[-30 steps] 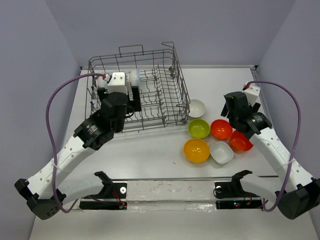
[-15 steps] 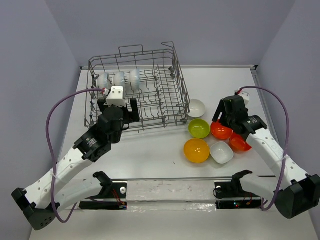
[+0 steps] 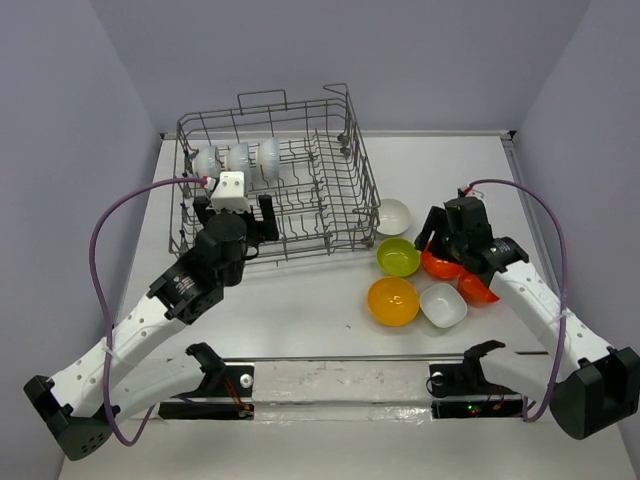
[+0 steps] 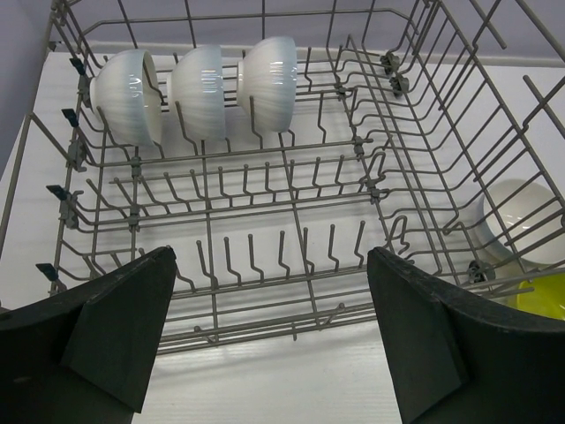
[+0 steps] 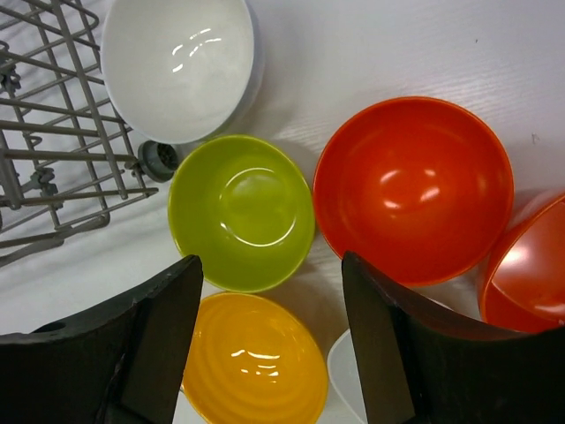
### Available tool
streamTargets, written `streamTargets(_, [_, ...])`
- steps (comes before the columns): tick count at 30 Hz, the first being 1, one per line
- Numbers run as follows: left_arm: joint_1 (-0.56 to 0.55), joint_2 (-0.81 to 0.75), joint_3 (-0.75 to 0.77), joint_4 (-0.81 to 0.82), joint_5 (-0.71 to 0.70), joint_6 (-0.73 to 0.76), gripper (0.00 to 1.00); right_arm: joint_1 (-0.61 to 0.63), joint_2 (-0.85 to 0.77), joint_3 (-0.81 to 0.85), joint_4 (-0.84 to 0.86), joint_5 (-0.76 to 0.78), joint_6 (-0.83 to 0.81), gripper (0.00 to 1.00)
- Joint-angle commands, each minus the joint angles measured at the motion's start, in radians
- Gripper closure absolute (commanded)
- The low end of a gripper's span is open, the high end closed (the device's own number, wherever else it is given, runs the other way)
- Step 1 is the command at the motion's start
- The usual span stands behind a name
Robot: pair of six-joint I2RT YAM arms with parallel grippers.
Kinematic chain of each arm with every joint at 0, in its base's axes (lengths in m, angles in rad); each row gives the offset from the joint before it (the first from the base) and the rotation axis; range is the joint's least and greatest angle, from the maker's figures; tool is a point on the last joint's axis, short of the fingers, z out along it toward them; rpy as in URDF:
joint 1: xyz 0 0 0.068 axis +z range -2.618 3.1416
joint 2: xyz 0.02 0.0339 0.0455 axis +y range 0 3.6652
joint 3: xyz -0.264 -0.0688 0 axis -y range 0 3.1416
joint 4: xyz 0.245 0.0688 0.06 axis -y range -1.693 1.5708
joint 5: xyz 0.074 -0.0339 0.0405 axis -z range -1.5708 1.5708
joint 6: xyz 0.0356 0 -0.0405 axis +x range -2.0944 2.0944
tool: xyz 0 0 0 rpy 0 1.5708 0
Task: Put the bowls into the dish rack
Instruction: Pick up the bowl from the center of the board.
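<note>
Right gripper (image 5: 269, 263) is shown with jaws spread wide and nothing held, poised over the loose bowls on the right of the table (image 3: 300, 285). The lime green bowl (image 5: 240, 212) lies just to its left, and the round white bowl (image 5: 177, 62) lies farther off, just beside the dish rack (image 3: 366, 190). One red-orange bowl (image 5: 413, 190) is seen whole from the wrist but is partly covered by the gripper from above. The second red-orange bowl (image 5: 534, 265) is cut off by the frame edge. The orange-yellow bowl (image 5: 254, 371) is cropped at the lower edge, and only a sliver of the squarish white bowl (image 3: 443, 304) is seen at the wrist. Left gripper (image 4: 269, 256), likewise wide and empty, is held over the rack's near edge. Three white bowls (image 4: 199, 88) are stood on edge between tines in the far left row.
</note>
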Motion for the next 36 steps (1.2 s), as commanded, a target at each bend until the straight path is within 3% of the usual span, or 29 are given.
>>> streamTargets(1, [-0.005, 0.003, -0.007, 0.042, -0.033, 0.000, 0.01, -0.004, -0.049, -0.049, 0.025, -0.015, 0.002, 0.31])
streamTargets(10, [-0.005, 0.018, -0.010, 0.041, -0.039, 0.000, 0.01, -0.004, -0.044, -0.101, 0.069, 0.005, 0.025, 0.34])
streamTargets(27, [-0.006, 0.046, -0.013, 0.038, -0.049, 0.000, 0.01, -0.004, -0.039, -0.142, 0.080, -0.133, -0.004, 0.41])
streamTargets(36, [-0.005, 0.058, -0.012, 0.033, -0.055, 0.000, 0.01, -0.004, -0.029, -0.138, 0.106, -0.122, 0.000, 0.42])
